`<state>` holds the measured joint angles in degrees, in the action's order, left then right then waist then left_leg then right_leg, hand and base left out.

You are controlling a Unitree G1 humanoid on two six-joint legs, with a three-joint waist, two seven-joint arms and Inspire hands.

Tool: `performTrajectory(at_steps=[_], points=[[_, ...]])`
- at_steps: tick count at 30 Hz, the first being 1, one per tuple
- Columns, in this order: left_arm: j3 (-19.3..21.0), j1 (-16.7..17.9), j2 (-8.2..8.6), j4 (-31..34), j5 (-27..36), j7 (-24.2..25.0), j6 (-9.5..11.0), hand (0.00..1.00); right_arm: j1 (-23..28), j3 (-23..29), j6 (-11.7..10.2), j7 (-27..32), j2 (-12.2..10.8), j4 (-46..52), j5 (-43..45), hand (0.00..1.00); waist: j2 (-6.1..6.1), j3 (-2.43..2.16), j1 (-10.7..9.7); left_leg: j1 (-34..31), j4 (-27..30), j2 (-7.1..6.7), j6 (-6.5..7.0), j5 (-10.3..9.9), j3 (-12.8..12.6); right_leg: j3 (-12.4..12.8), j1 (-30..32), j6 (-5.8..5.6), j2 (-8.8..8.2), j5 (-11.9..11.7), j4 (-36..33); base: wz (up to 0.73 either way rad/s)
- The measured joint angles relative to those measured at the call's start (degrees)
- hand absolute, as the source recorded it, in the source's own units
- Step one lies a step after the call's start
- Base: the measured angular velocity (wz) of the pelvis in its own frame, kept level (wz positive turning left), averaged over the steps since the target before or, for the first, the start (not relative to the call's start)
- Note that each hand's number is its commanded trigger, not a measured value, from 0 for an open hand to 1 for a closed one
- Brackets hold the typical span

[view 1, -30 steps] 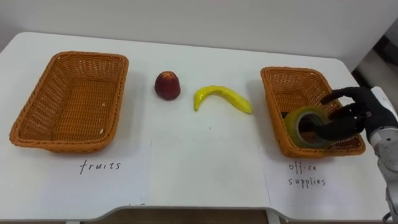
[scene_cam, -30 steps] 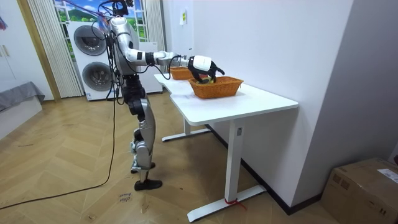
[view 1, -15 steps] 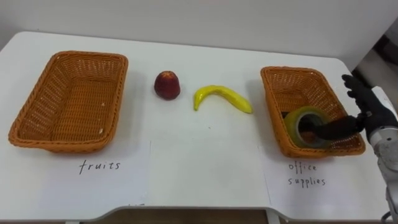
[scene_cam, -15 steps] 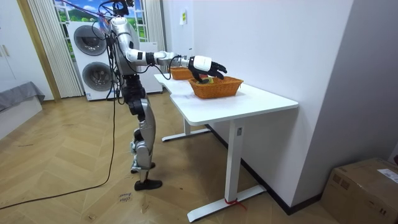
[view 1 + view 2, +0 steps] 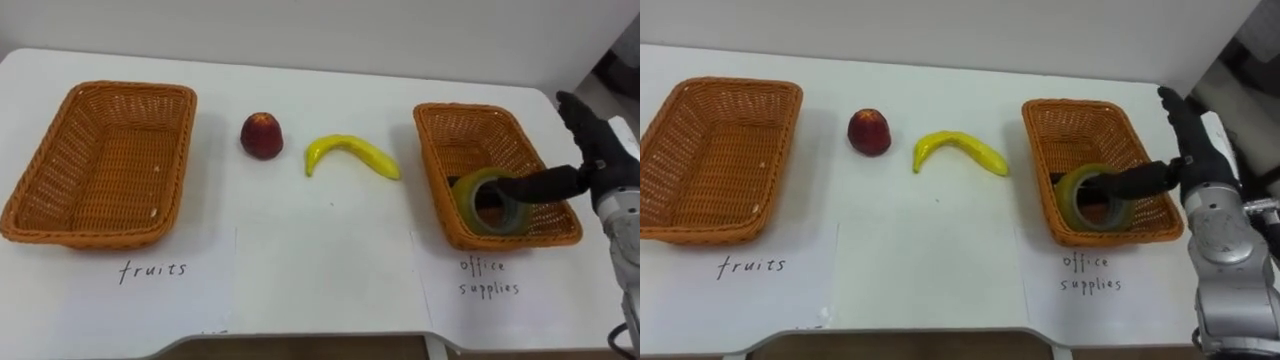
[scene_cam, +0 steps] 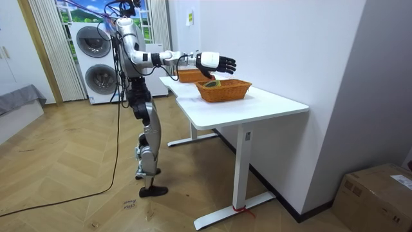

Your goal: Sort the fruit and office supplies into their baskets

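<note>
- Since a second ago the right hand (image 5: 597, 160) has let go of the tape roll (image 5: 468, 197) and lifted; its fingers, then curled round the roll, are now spread wide and straight above the right basket's (image 5: 470, 128) outer rim.
- Nearest the robot, paper sheets (image 5: 150, 285) with handwriting lie along the table's (image 5: 330, 90) front edge, one before each basket.
- Just beyond the right-hand sheet, the yellow-green tape roll sits inside the right basket, propped on edge against the near wall.
- Only the hand's thumb stretches toward the roll's opening; whether it touches cannot be told.
- On the robot's left, the left basket (image 5: 100, 165) stands level with the right one, well apart from it.
- Between the baskets, slightly farther back, a banana (image 5: 350, 153) lies on the table, and a red fruit (image 5: 261, 135) stands just to its left, apart from it.
- From the room view, the robot stands upright at the table's long side, right arm held out over the basket, with two stacked washing machines (image 6: 96, 58) behind it.
</note>
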<state>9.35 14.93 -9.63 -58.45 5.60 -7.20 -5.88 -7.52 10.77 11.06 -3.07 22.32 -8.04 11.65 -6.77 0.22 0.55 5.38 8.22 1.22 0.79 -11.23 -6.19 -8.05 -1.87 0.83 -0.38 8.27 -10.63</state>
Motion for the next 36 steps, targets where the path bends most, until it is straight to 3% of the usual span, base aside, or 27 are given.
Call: performTrajectory(at_steps=[4, 10, 16, 22, 31, 36], points=[[0.0, -0.4, 0.02, -0.1, 0.0, -0.1, 0.1, 0.0, 0.0, 0.0, -0.6, 1.2, 0.0, 3.8, 0.1, 0.0, 0.17, -0.29, 0.0, -0.7, 0.4, -0.11, 0.0, 0.0, 0.0, 0.1, 0.8, 0.08, 0.03, -0.1, -0.1, 0.0], [0.0, -0.3, 0.01, -0.1, -0.1, -0.1, 0.3, 0.0, -1.3, 0.0, -1.4, 3.3, 0.0, 9.2, 0.4, 0.0, 0.08, -0.36, -0.1, -0.5, 0.5, -0.02, 0.0, 0.0, 0.0, 0.1, 0.6, 0.09, -0.12, -0.1, -0.2, 0.0], [0.0, -0.1, -0.09, -0.1, -0.1, -1.4, 0.9, 0.0, -2.6, 0.0, -1.4, 5.1, 0.0, 9.9, -0.1, 0.0, -0.67, 0.02, -0.1, -0.3, 0.4, 0.07, 0.03, 0.0, 0.1, 0.1, 0.1, 0.08, -0.09, -0.1, -0.2, 0.0], [0.0, 0.2, 0.02, -0.3, 0.3, -1.5, 0.9, 0.0, -3.1, 0.0, -1.4, 5.7, 0.0, 11.1, 0.0, 0.0, -1.01, -0.13, 0.2, 0.0, 0.4, -0.04, 0.04, 0.0, 0.0, 0.1, -0.1, 0.09, 0.06, -0.1, -0.2, 0.0], [-0.1, -0.2, 0.05, -2.8, 0.4, -1.3, 0.9, 0.0, -6.7, -0.8, -1.1, 5.4, 0.0, 11.4, -0.1, 0.0, -0.71, 0.07, 1.6, 0.2, 0.4, 0.13, -0.16, -0.1, 0.1, 0.0, -0.3, 0.2, 0.31, -0.1, -0.3, 0.0], [-0.1, 0.1, -0.08, -4.0, -0.3, -1.4, 0.8, 0.0, -7.8, -3.2, -1.1, 5.2, 0.1, 11.4, 0.0, 0.0, -1.01, -0.06, 1.9, 0.0, 0.4, 0.13, -0.18, -0.2, 0.2, -0.2, -0.2, 0.22, 0.28, -0.1, -0.2, 0.0]])
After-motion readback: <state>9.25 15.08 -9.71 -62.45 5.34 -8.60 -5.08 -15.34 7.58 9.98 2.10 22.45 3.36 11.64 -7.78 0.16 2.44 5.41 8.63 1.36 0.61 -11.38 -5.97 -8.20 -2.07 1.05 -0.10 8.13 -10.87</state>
